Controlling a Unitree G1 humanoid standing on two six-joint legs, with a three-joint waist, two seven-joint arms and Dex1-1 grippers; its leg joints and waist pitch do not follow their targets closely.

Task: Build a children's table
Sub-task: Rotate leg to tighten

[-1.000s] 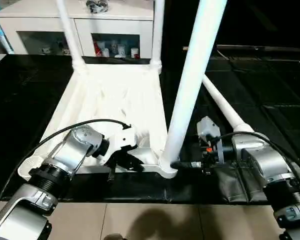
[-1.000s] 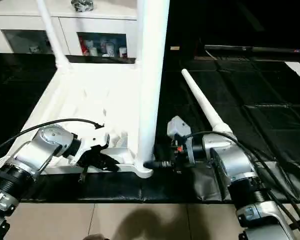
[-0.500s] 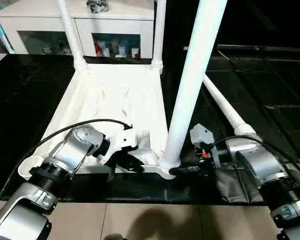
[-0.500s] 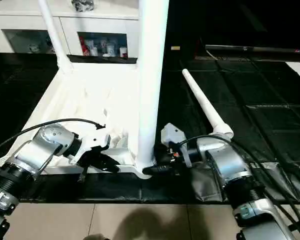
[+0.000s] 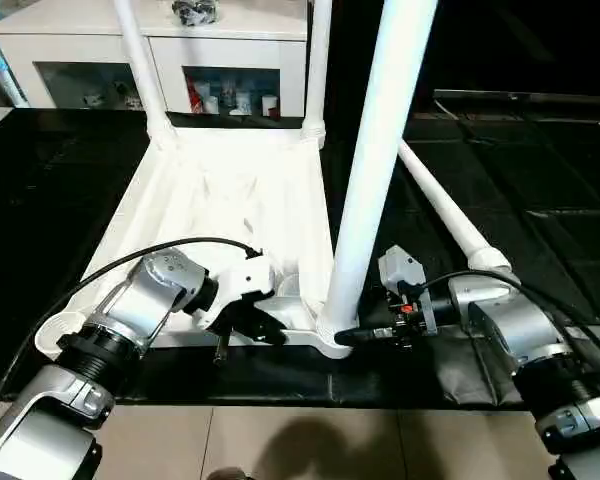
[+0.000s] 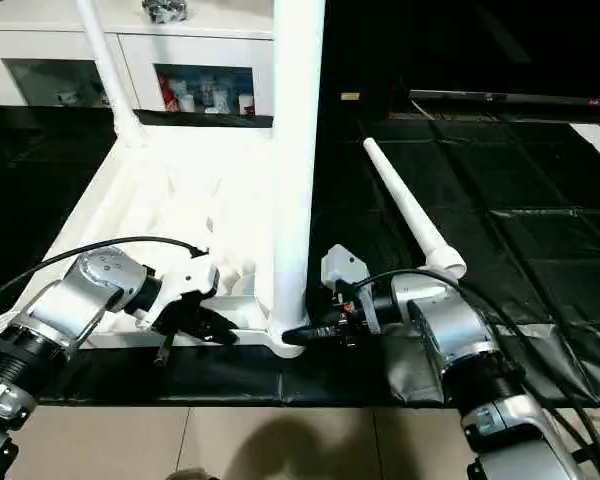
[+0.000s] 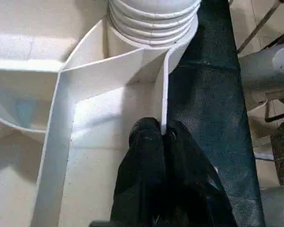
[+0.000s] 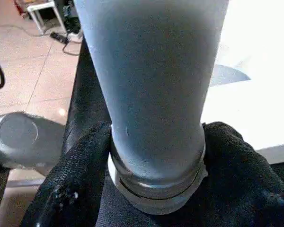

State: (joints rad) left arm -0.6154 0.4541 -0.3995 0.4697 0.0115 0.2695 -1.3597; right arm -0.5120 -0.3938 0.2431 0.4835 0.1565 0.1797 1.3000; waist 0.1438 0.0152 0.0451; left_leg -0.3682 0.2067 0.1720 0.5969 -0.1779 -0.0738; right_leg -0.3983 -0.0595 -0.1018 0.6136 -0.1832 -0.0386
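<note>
Tabletop (image 5: 230, 200), white moulded plastic, is lying upside down on the black quilted mat (image 5: 540, 170) in front of you, its ribbed underside facing up and thin walls forming shallow compartments near the closest edge. Two slim tapered tube legs (image 5: 140, 70) are standing in the far corner sockets, and a third, thicker-looking near leg (image 5: 375, 170) is rising from the round socket at the near right corner. A fourth leg (image 5: 445, 215) is lying loose on the mat to the right, its ringed end close to your right forearm.

Your left gripper (image 7: 163, 137) is pressing its two black fingers together on a thin upright rib at the tabletop's near edge, pinching that wall just beside the ridged, threaded collar of the socket.

Your right gripper (image 8: 156, 151) is holding its textured black fingers (image 8: 80, 161) against both sides of the near leg's smooth round base, right above the stepped ring where it meets the socket.

Behind the mat, a white glass-door cabinet (image 5: 160, 55) is showing small bottles on its shelves.
</note>
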